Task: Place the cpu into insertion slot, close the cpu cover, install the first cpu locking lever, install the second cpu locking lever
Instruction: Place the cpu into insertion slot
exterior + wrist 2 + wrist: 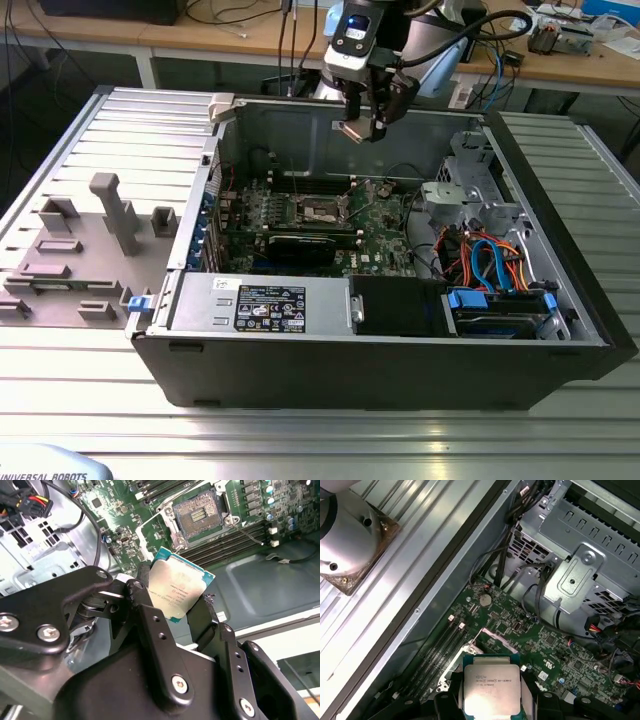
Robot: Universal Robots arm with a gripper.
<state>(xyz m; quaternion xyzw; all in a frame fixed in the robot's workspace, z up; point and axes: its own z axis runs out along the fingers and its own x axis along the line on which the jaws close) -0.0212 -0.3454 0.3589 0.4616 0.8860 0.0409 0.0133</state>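
You have a ribbed aluminium table carrying the open computer case beneath the gripper, with grey fixture blocks well aside from it.

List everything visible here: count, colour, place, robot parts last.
cpu: one, silver-grey, in the gripper, over the green board.
insertion slot: one, dark, silver-rimmed, empty, on that board.
graphics card: one, black, near the slot.
power supply: one, silver, at the case's near edge.
cables: several, blue and orange, exterior view's right.
computer case: one, black, open, on the silver table.
fixture blocks: several, grey, exterior view's left.
gripper: one, black, shut on the cpu.
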